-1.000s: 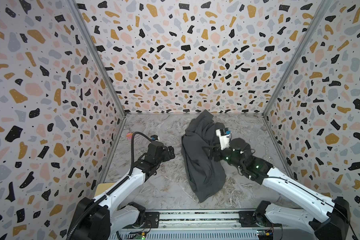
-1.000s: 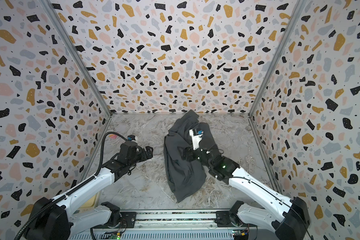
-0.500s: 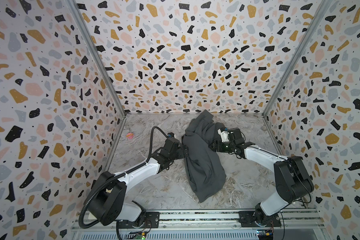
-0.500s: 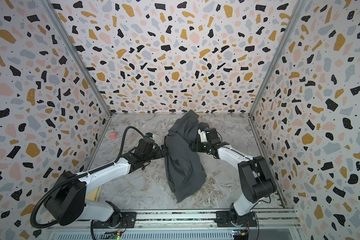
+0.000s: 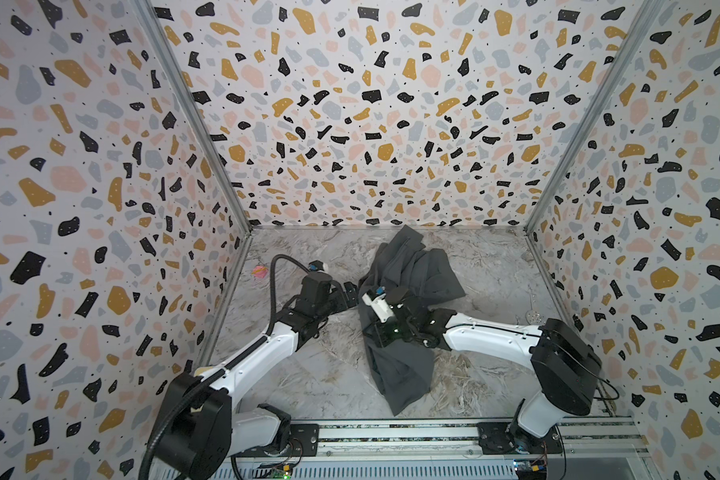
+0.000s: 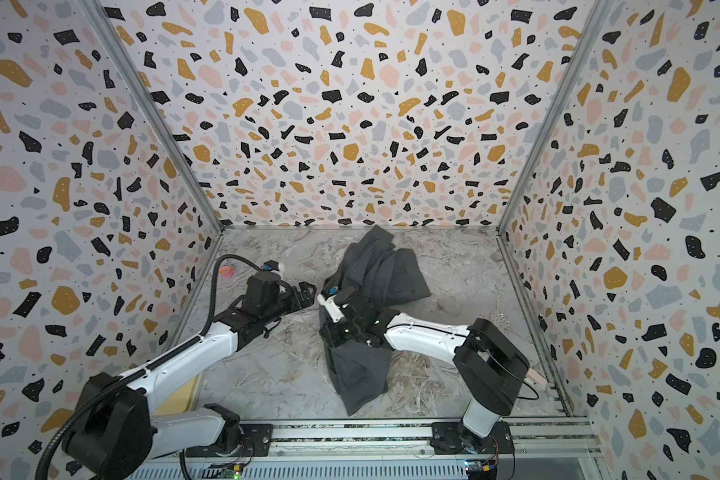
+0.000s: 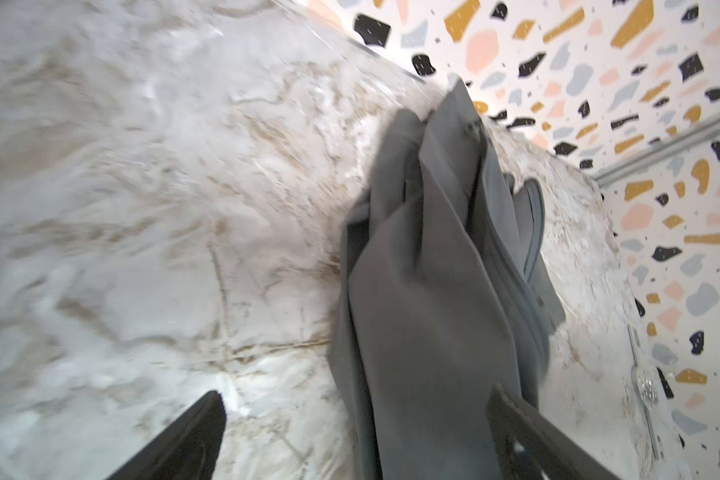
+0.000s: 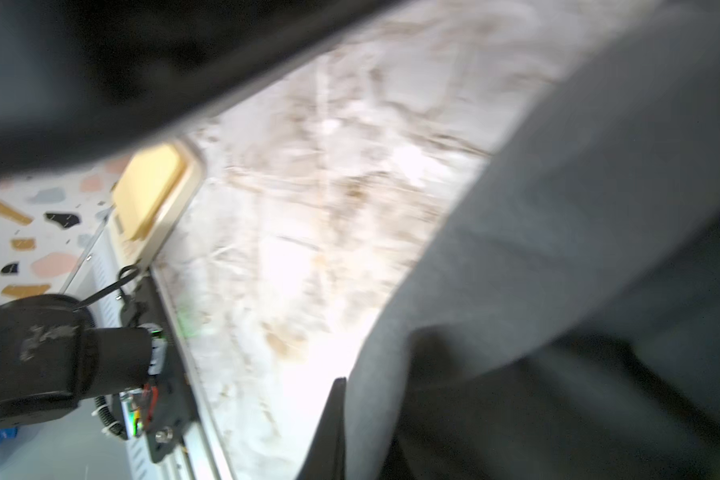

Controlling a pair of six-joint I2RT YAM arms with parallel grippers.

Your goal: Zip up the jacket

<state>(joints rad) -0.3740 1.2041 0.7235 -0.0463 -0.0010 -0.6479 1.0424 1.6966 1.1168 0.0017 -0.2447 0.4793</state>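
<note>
Watching the jacket (image 5: pixel 420 274): crumpled heap at centre of the desk (image 5: pixel 308 374) | right pincer (image 5: pixel 377 334) on its middle, grip we cannot tell | left pincer (image 5: pixel 351 292) jaws apart at its left edge | risk: we pinch loose cloth and bunch it tighter.

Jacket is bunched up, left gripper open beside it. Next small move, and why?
Probably ease the left gripper forward and pinch the near edge of the jacket: its jaws stand open beside the fabric, and the bunched jacket needs spreading before zipping.
</note>
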